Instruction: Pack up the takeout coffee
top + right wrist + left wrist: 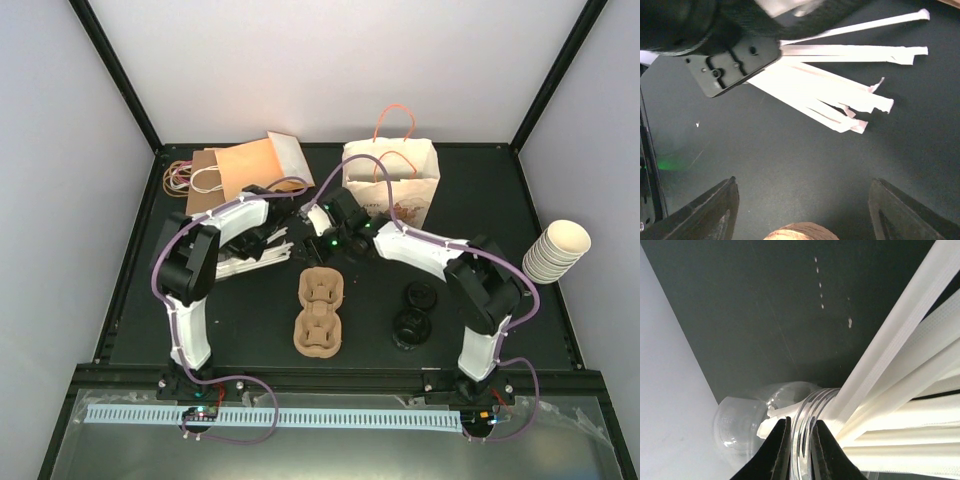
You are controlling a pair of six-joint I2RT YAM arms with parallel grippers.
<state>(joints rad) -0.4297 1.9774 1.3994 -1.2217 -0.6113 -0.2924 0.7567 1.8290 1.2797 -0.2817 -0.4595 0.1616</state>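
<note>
Left gripper (800, 423) has its two smooth black fingers pinched together on the ribbed rim of a glossy clear plastic cup (740, 422). Flat white paper-wrapped straws (900, 390) fan out of the cup in long creased strips. Right gripper (802, 189) hangs with its jaws wide apart and nothing between them, above the matte black table (790, 150) and near the rough brown moulded-pulp cup carrier (320, 310). The cream paper coffee cups stand in a stack at the right edge of the table.

The table (250, 330) is matt black. The straw wrappers (840, 95) are white paper; the cup (745, 415) is glossy clear plastic.
</note>
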